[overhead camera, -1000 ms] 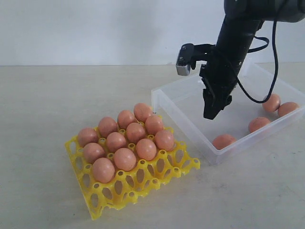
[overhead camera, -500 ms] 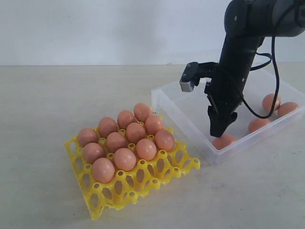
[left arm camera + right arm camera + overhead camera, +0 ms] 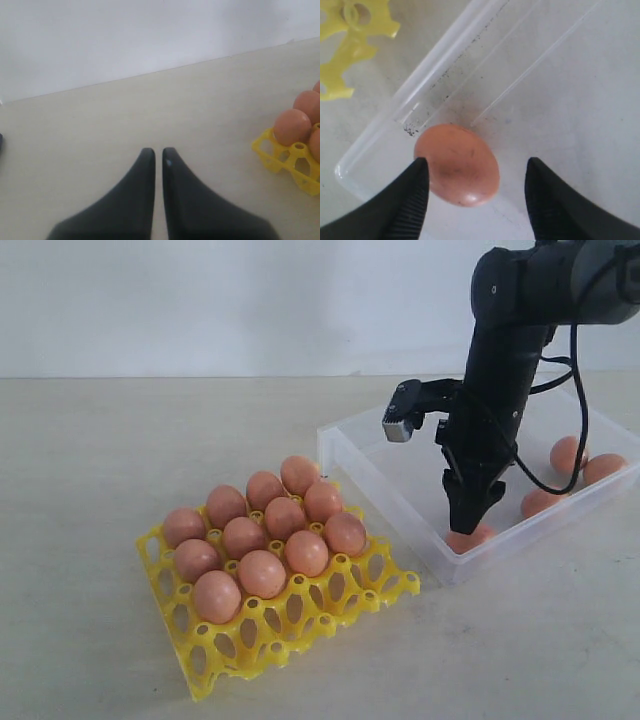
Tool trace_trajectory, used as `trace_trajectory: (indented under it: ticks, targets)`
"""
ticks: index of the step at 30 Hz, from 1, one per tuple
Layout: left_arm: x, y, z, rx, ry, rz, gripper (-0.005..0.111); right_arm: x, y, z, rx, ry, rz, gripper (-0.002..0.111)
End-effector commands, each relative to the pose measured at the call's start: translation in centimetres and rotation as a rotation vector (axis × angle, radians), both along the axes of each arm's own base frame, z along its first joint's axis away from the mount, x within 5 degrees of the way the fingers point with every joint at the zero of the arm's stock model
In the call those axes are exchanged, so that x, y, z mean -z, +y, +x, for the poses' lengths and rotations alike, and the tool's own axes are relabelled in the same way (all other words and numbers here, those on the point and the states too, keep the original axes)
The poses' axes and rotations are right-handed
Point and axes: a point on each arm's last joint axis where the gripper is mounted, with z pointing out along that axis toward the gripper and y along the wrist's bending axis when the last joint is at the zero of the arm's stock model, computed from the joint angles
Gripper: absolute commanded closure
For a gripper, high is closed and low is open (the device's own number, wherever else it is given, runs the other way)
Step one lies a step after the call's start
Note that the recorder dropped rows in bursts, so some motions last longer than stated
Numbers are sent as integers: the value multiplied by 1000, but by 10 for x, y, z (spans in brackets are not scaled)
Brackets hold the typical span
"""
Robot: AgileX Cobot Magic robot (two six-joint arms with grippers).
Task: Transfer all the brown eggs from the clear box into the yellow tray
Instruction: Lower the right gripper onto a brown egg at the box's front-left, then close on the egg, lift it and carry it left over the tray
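Note:
The yellow tray (image 3: 300,625) sits front left with several brown eggs (image 3: 262,572) in its cups. Its corner (image 3: 280,155) with an egg (image 3: 291,126) also shows in the left wrist view. The clear box (image 3: 370,475) stands to the right and holds a few more eggs (image 3: 541,502). My right gripper (image 3: 470,523) points down into the box's near corner. It is open (image 3: 477,163) around one egg (image 3: 457,164), which lies close to one finger with a gap to the other. My left gripper (image 3: 157,150) is shut and empty over bare table.
The near box wall (image 3: 420,107) runs close beside the straddled egg. Two eggs (image 3: 567,453) lie at the box's far right. The tray's front rows of cups (image 3: 250,640) hold nothing. A black cable (image 3: 540,465) loops beside the right arm.
My right gripper has come down and a little to the right inside the box, from above its middle to around the egg in the near corner. Its jaws stayed open.

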Motion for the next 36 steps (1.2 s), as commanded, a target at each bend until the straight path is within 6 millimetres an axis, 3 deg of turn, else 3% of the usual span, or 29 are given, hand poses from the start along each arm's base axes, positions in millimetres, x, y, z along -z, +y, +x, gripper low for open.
trace_trajectory:
  ticks: [1, 8, 15, 17, 21, 27, 36]
  targets:
    - [1, 0, 0, 7, 0, -5, 103, 17, -7, -5, -25, 51, -44, 58]
    - [1, 0, 0, 7, 0, -5, 103, 34, -9, -9, -74, 103, -62, 58]
    - [1, 0, 0, 7, 0, -5, 103, 45, -9, -2, -78, 48, -70, 60]
    - [1, 0, 0, 7, 0, -5, 103, 46, -9, -2, -76, 47, -70, 69]
    - [1, 0, 0, 7, 0, -5, 103, 46, -8, 2, 7, 12, -73, 108]
    - [1, 0, 0, 7, 0, -5, 103, 45, -8, 7, 125, -42, -70, 108]
    - [1, 0, 0, 7, 0, -5, 103, 26, -5, 18, 347, -192, -16, 108]
